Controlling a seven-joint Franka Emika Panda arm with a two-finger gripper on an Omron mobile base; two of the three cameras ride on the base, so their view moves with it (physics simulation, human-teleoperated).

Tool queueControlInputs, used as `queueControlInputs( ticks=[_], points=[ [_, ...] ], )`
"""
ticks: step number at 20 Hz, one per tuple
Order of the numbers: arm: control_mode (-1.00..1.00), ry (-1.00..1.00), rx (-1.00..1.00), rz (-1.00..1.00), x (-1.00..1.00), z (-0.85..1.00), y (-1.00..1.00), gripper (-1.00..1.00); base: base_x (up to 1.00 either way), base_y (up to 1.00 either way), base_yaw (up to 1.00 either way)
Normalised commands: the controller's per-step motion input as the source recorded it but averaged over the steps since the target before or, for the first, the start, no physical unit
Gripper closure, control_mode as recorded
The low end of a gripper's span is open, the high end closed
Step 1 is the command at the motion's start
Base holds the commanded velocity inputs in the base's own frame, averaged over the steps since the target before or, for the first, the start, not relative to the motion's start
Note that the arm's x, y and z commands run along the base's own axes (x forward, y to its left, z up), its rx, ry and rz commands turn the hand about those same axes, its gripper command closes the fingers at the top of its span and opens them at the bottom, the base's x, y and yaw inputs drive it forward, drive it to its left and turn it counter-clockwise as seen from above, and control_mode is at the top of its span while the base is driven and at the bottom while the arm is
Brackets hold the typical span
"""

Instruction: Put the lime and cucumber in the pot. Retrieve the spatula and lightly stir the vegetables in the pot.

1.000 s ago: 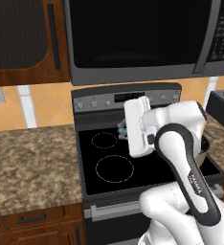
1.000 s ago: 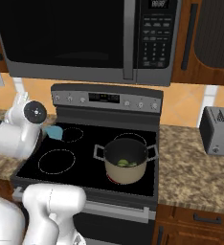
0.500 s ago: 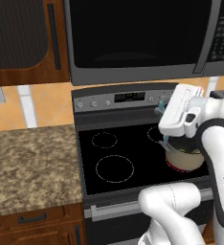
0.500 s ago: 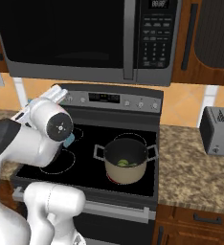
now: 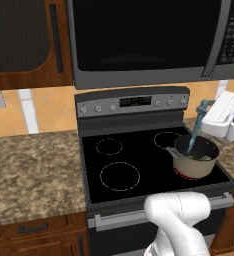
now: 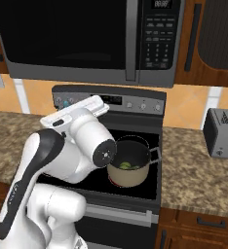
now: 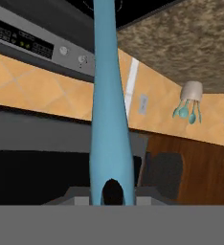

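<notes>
Swinging across from the left burners, the arm has brought the tool (image 5: 205, 106) over the pot (image 5: 195, 159), which sits on the stove's (image 5: 139, 165) front right burner. Tool clamped tight on the spatula (image 5: 195, 131), handle up, blade dipping inside the pot. Spatula handle (image 7: 108, 95) runs straight out from the tool in the hand view. Lime (image 6: 122, 166) and cucumber (image 6: 131, 167) lie in the pot bottom, touching. Loading looks done, retrieval done; stirring is the step left, likely just starting.
</notes>
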Motion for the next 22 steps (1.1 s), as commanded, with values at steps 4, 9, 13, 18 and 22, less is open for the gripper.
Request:
queueControlInputs(
  ticks=[4,9,13,18,22],
  points=[
    [-1.00,0.01,0.09,-0.04,0.19,-0.10,-0.87,1.00,0.00,0.00,0.00],
    [-1.00,0.00,0.03,-0.02,0.19,-0.29,-0.65,1.00,0.00,0.00,0.00],
    [-1.00,0.00,0.00,0.00,0.27,-0.51,-0.40,1.00,0.00,0.00,0.00],
    [-1.00,0.00,0.00,0.00,0.34,-0.33,-0.22,1.00,0.00,0.00,0.00],
    [-1.00,0.02,0.00,0.00,0.39,-0.44,-0.15,1.00,0.00,0.00,0.00]
  ],
)
